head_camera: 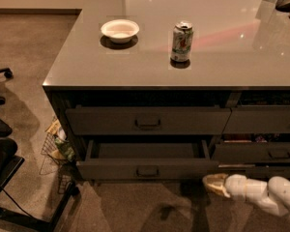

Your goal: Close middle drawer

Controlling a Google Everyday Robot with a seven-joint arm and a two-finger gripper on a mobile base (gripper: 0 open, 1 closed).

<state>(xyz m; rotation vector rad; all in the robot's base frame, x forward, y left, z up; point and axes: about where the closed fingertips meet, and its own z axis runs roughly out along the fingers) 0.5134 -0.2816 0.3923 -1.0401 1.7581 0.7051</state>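
The middle drawer [147, 169] is a wide dark grey-brown drawer under the counter. It stands partly pulled out, and a strip of its inside [147, 151] shows behind its front. A small rectangular pull handle [147, 171] sits at the front's centre. My gripper [211, 183] is low, just below and right of the drawer front's right end, on a white arm [261, 195] that comes in from the right edge. It holds nothing that I can see.
The taller top drawer [147, 121] sits shut above. More drawers [261, 151] are on the right. A white bowl [120, 30] and a drink can [181, 42] stand on the grey countertop [232, 57]. A wire basket [55, 146] and chair bases [5, 168] stand at the left.
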